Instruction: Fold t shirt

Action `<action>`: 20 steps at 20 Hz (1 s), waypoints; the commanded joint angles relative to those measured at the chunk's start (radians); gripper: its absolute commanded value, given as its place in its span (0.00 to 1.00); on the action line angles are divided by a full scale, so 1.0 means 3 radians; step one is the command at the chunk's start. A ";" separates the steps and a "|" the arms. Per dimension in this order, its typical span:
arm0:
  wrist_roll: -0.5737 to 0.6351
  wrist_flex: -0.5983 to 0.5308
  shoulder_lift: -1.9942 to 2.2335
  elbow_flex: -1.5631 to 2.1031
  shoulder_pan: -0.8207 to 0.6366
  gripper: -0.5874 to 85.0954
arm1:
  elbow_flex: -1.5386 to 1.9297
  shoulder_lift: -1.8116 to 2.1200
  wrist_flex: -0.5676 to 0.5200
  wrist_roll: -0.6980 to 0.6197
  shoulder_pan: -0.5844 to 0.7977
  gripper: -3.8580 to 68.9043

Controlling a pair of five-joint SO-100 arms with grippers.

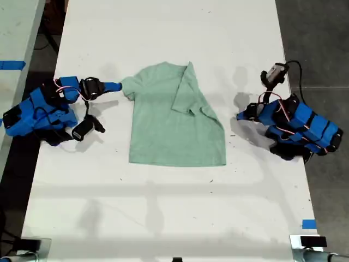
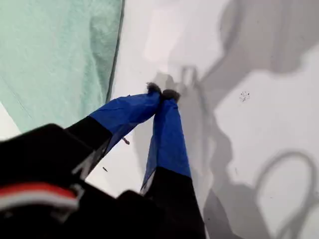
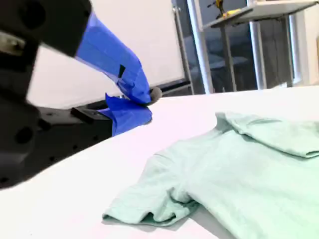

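The pale mint-green t shirt point(image 1: 163, 125) lies flat in the middle of the white table point(image 1: 163, 207). Its sleeve side on the exterior view's right is folded inward as a slanted flap point(image 1: 191, 90). My first gripper point(image 1: 240, 115) is shut on nothing and hovers over bare table just off the shirt's edge on the exterior view's right; in the first wrist view its tips point(image 2: 162, 92) meet beside the shirt point(image 2: 50, 55). My second gripper point(image 1: 116, 86) is also shut and empty. It is raised above the table, next to the sleeve point(image 3: 149, 209) on the exterior view's left, with its tips point(image 3: 144, 99) short of the cloth.
A blue tape mark point(image 1: 309, 224) sits near the table's front corner on the exterior view's right. Dark floor point(image 1: 322, 33) borders that side. A second table with blue tape point(image 1: 11, 65) stands at the exterior view's left. A metal stand point(image 3: 227, 50) shows beyond the table.
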 commanded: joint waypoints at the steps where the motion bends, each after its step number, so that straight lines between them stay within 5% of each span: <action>1: 0.0112 0.0031 -0.0020 -0.0077 -0.0184 0.00 | 0.0092 0.0031 -0.0051 0.0005 -0.0005 0.07; 6: 0.0552 0.0281 -0.3257 -0.2183 -0.0818 0.01 | 0.0092 0.0031 -0.0051 0.0010 0.0010 0.07; 8: 0.0854 0.0532 -0.4224 -0.3073 -0.1038 0.30 | 0.0092 0.0031 -0.0041 0.0015 -0.0010 0.07; 9: 0.0992 0.0716 -0.4735 -0.3508 -0.1125 0.33 | 0.0092 0.0031 -0.0041 0.0015 -0.0015 0.07; 12: 0.1268 0.0961 -0.5712 -0.4290 -0.1156 0.32 | 0.0092 0.0031 -0.0046 0.0000 0.0005 0.07; 20: 0.1421 0.0736 -0.6576 -0.4530 -0.1381 0.25 | 0.0092 0.0031 -0.0046 0.0010 0.0005 0.07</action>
